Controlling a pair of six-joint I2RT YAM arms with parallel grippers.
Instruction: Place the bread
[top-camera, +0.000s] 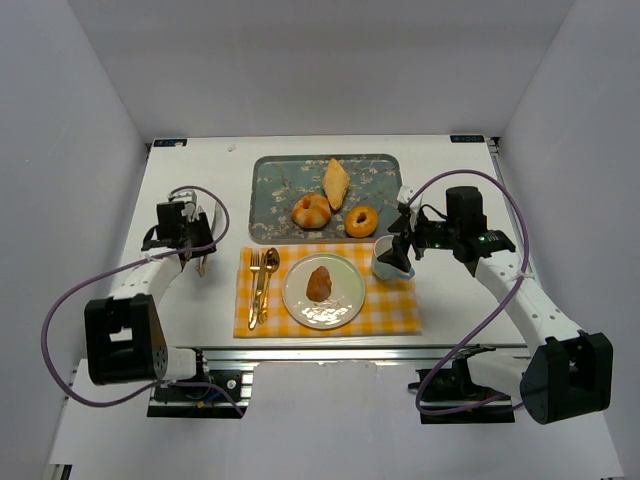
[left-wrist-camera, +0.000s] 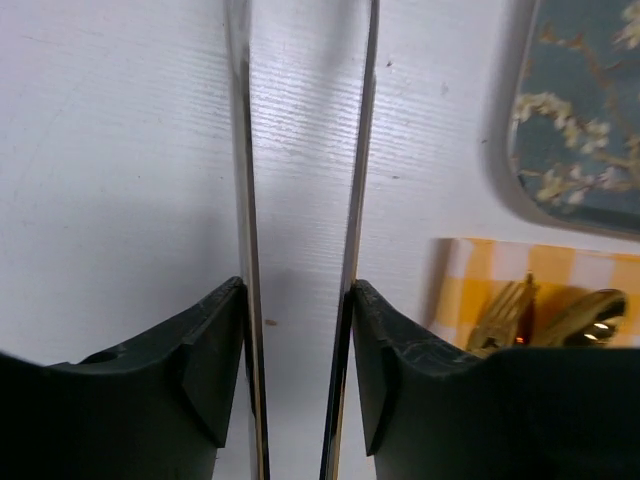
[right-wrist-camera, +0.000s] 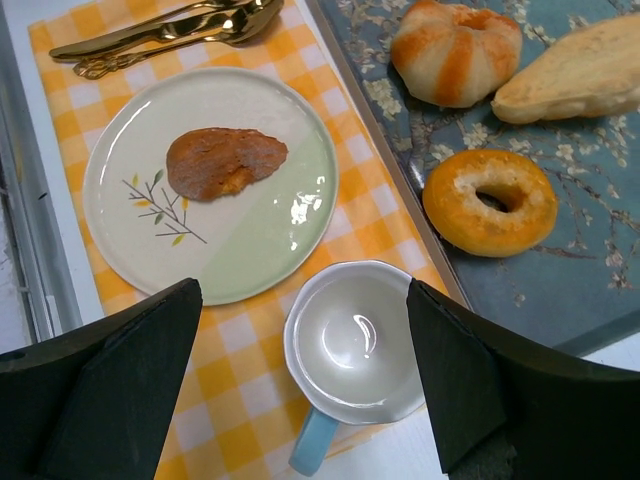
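Golden bread (right-wrist-camera: 225, 162) on plate (right-wrist-camera: 250, 250), cup (right-wrist-camera: 355, 345) maybe touching

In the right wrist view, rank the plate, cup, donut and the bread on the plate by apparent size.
1. plate
2. cup
3. donut
4. bread, the smallest.
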